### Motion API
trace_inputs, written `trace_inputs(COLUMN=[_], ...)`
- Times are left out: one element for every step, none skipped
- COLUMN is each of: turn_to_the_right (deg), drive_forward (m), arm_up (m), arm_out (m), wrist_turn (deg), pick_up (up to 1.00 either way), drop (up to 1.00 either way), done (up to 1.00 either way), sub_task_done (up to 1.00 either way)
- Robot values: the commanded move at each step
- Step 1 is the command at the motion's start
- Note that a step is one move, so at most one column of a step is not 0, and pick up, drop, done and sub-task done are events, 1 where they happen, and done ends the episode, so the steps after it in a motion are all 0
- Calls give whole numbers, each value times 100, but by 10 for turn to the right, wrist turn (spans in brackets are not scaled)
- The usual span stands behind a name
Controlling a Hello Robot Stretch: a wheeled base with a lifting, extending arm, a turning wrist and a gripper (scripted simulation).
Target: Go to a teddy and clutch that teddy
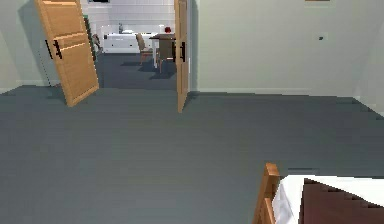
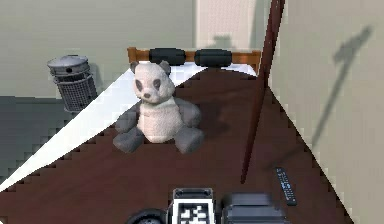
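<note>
A grey-and-white panda teddy point(image 2: 155, 108) sits upright on a bed's dark brown blanket point(image 2: 215, 150), in the middle of the arm side view. At that view's bottom edge a white square with black marks point(image 2: 197, 211) shows on the arm's end. The gripper's dark body point(image 2: 150, 216) peeks in just right of that square, below the teddy. Its far end is cut off, so I cannot tell whether it holds anything.
Two dark pillows point(image 2: 190, 56) lie against the wooden headboard. A remote point(image 2: 286, 186) rests on the blanket beside a slim dark pole point(image 2: 265, 90). A wire bin point(image 2: 72, 80) stands left of the bed. Ahead, open wooden doors point(image 1: 68, 50) lead across grey floor; the bed corner point(image 1: 270, 192) is bottom right.
</note>
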Motion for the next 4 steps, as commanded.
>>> trace_inputs(turn_to_the_right=[0,0,0,0], drive_forward=[0,0,0,0], arm_up=[0,0,0,0], arm_out=[44,0,0,0], wrist_turn=[0,450,450,450], pick_up=[0,0,0,0], drop=[0,0,0,0], done=[0,0,0,0], sub_task_done=[0,0,0,0])
